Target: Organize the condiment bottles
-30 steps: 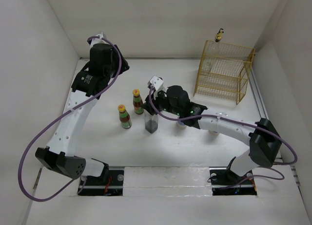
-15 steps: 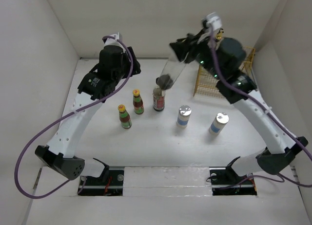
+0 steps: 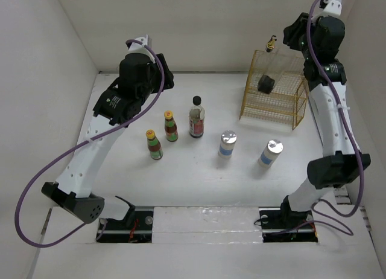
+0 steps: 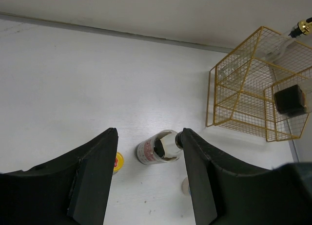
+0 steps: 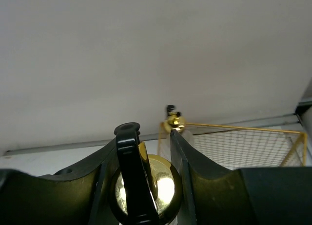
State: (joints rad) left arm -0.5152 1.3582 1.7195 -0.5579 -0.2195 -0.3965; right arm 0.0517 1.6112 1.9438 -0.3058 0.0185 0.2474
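**White desk, gold rack at its back right corner**

White desk [image 3: 199, 182] and pale walls all round. Right pincer [image 5: 150, 137] grips a glass bottle [image 3: 266, 83] by its gold pourer, tilted over the wire rack [image 3: 277, 104], beside the second glass bottle [image 3: 272, 44] there. Left pincer [image 4: 148, 132] hangs open and empty above the black-capped jar [image 3: 196, 117], left of the rack with both sauce bottles [image 3: 170, 125]. Both shakers [image 3: 227, 144] stand before the rack.
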